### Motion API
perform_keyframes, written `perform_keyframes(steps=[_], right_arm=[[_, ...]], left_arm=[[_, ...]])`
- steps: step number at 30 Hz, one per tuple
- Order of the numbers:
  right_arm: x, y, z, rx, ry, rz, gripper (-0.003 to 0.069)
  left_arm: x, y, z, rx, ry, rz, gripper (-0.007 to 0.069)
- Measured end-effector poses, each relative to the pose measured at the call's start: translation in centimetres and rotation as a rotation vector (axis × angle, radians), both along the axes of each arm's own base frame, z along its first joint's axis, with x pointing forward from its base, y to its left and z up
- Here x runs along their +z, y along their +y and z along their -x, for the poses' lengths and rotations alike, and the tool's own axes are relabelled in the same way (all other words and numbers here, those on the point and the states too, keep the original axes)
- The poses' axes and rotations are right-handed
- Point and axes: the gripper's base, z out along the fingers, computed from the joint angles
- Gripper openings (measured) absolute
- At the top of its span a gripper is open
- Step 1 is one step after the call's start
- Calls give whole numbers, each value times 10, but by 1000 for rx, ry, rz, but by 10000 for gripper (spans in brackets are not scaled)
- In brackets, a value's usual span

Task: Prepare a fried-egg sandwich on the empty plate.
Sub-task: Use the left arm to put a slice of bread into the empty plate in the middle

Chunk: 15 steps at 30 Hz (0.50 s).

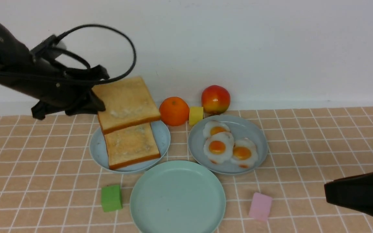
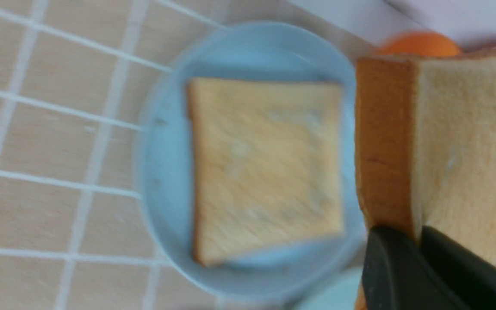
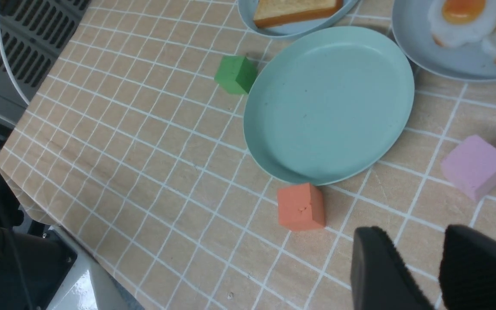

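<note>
My left wrist view is blurred and shows only the tips of the left fingers (image 2: 396, 271), and the front view cuts the right arm (image 1: 361, 194) off at its edge; the desk (image 1: 303, 145) is tan with a white grid, against a plain white wall (image 1: 270, 48). The left fingers are clamped on the edge of one toast slice (image 1: 126, 103), held tilted above the sky-blue plate (image 1: 163, 137) where the second slice (image 1: 131, 147) lies flat, just behind the mint-green plate (image 1: 177, 197). My right fingers (image 3: 381, 267) stand partly apart with nothing between them, over the desk near the pink block (image 3: 474, 165).
</note>
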Motion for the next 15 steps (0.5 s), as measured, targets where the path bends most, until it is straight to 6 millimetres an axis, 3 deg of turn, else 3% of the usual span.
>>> perform_keyframes(steps=[2, 3, 4, 7, 8, 15], right_arm=[[0, 0, 0, 1, 1, 0, 239], [0, 0, 0, 1, 1, 0, 239], [0, 0, 0, 1, 1, 0, 239], [0, 0, 0, 1, 1, 0, 239], [0, 0, 0, 1, 1, 0, 239], [0, 0, 0, 1, 1, 0, 239]], left_arm=[[-1, -24, 9, -100, 24, -12, 17], [-2, -24, 9, -101, 28, -12, 17], [-11, -44, 17, -166, 61, -19, 17], [-30, -66, 28, -229, 119, -30, 17], [-45, -78, 35, -251, 165, -35, 17], [-97, -90, 44, -239, 301, -62, 17]])
